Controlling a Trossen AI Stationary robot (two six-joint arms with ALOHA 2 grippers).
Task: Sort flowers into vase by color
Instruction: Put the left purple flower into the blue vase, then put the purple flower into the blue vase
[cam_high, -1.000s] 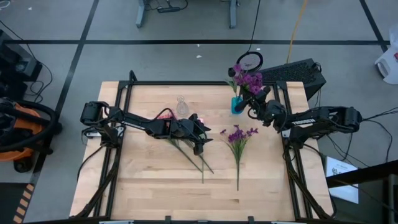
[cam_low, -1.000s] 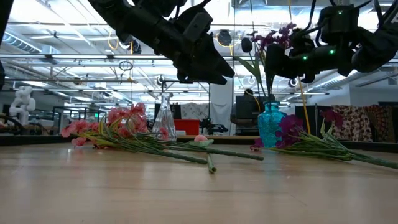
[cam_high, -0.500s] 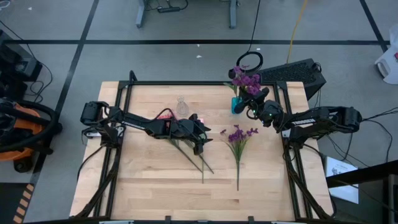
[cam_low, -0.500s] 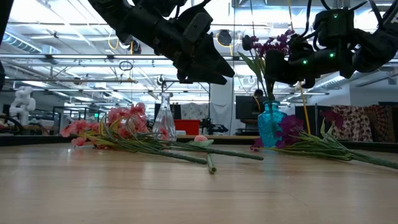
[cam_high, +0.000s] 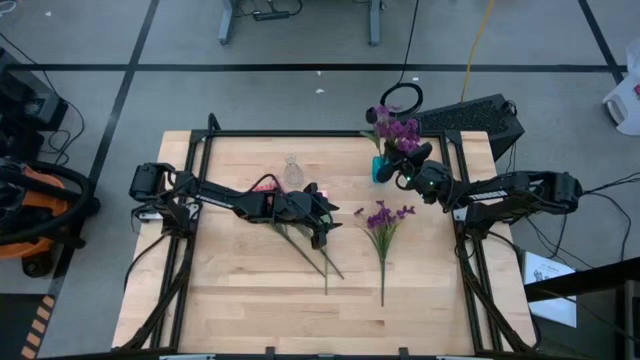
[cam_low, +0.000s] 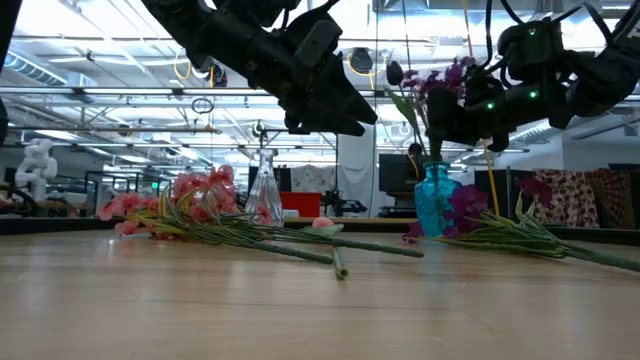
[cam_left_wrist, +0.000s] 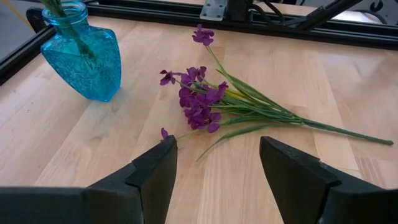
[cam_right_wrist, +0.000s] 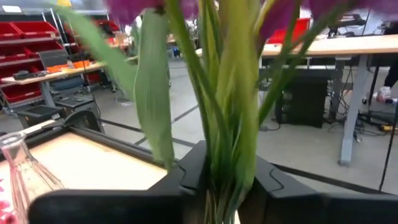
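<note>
left gripper: hovering above the table, fingers spread wide, gripping nothing; fingertips framing bare wood.
pink flowers: lying on the table directly under the left arm, blossoms toward the clear vase, stems running out past the left gripper.
loose purple spray: lying flat just ahead of the left gripper, between both grippers, stems pointing away from the blue vase.
right gripper: starting to release the stems of a purple bunch, fingers still around the green stems just above the blue vase.
blue vase: upright, directly beneath the right gripper, purple bunch's stems standing in it.
clear vase: upright beyond the left arm, beside the pink blossoms.
</note>
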